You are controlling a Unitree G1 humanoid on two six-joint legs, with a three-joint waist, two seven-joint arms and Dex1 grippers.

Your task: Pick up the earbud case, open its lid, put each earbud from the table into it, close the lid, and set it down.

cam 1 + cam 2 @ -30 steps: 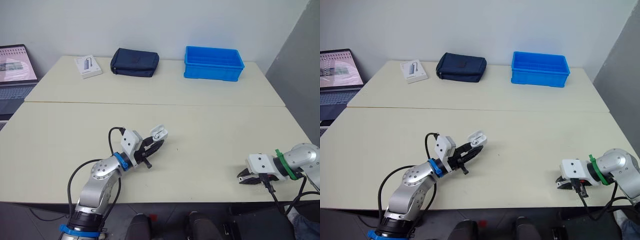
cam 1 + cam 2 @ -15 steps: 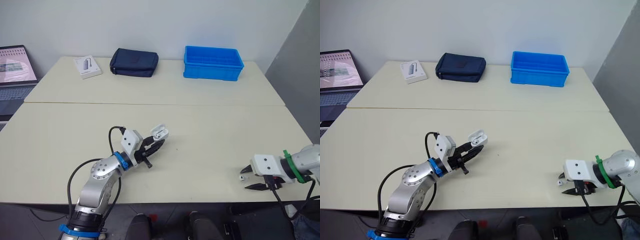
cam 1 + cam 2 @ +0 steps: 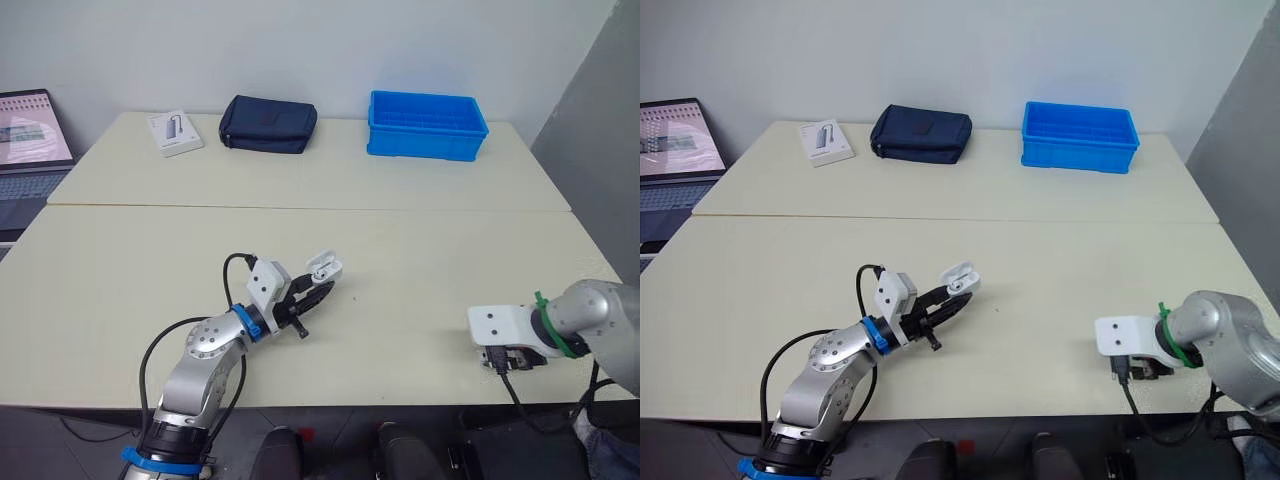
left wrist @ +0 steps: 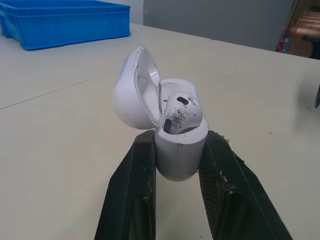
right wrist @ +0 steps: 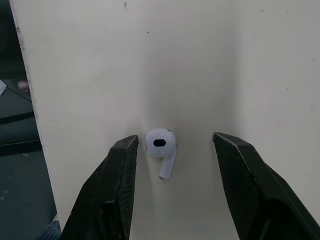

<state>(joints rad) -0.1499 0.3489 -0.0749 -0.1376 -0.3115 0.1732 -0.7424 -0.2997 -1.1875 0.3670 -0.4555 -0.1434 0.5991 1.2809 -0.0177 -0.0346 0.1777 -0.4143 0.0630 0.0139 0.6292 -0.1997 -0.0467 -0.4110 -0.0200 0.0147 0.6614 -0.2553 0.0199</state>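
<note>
left fingers (image 4: 131,196) clamp the open earbud case (image 4: 180,152); right fingers (image 5: 111,192) sit apart around an earbud (image 5: 161,145).

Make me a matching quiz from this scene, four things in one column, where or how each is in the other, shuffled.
1. earbud case
2. loose earbud
3. blue bin
4. dark pouch

A. beside the white box
B. in left gripper, lid open
C. on near table, inside open right gripper
D. far table, robot's right

Pairs: 1-B, 2-C, 3-D, 4-A

Head pair: high, facing forward and down over the table (image 3: 420,250); both share the whole tabletop.
Left wrist: close on the earbud case (image 4: 179,150).
Right wrist: close above an earbud (image 5: 161,145).
</note>
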